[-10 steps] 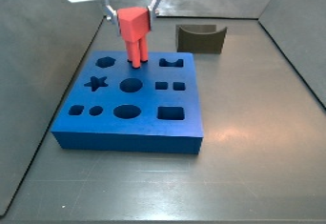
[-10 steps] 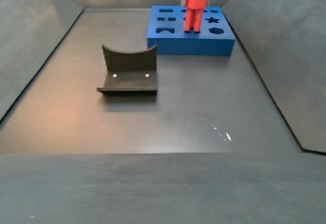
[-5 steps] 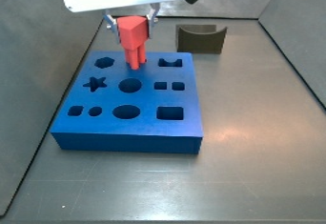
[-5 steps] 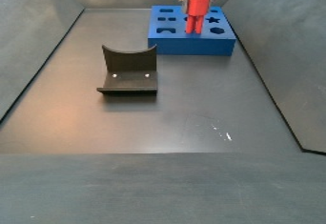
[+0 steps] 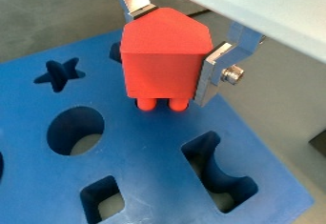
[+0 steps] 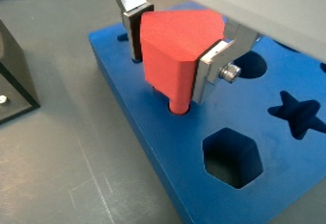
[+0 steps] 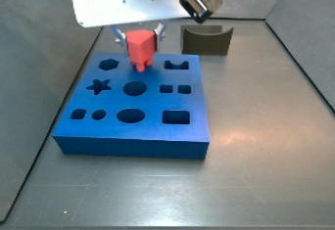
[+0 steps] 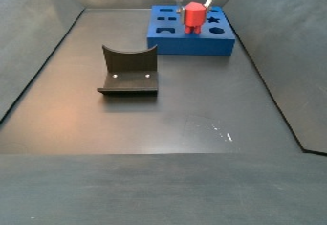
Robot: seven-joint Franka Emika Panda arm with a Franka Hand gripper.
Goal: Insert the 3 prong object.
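Floor (image 8: 153,133): dull grey metal sheet, small glare spot near right. Grey walls (image 8: 32,37) slope up on left, right and far sides. Lighting even.

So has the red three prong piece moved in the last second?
Yes. The 3 prong object, held in the gripper, has sunk lower into the blue block; less red shows above the block's top.

The 3 prong object (image 5: 163,54), a bright red plastic peg with a blocky body, stands upright with its rounded prongs pointing down onto the blue block (image 5: 128,171). The tool (image 5: 173,51) clamps its sides between silver plates, above the block's far end in one side view and its near end in the other.
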